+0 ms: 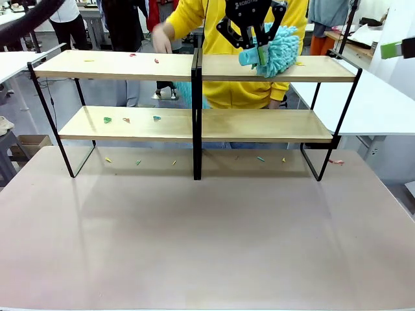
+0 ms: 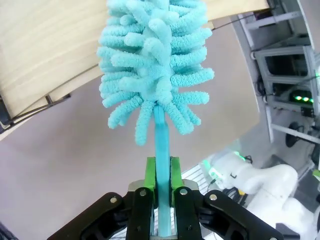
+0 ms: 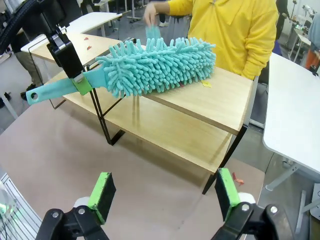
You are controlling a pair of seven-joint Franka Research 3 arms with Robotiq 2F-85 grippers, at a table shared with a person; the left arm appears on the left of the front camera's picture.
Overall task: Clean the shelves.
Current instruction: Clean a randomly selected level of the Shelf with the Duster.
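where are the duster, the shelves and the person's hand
duster [image 3: 160, 65]: right wrist view, middle of the fluffy head
shelves [image 1: 110, 66]: front view, bare left part of the top board
hand [image 1: 160, 37]: front view, back of the hand above the top board

Left tool [image 2: 161, 172] clamped on turquoise duster [image 2: 152, 65] handle, green pads [image 2: 151, 175] either side. Fluffy head over light wood shelves [image 2: 45, 55]. Grey-brown counter [image 2: 65, 175] beneath. White robot arm [image 2: 265, 185] lower right.

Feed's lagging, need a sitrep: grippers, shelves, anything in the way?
Left gripper shut on duster, head on shelves top board, right half. Right gripper open, empty. Scraps on both boards. Person's hand over top board, left half.
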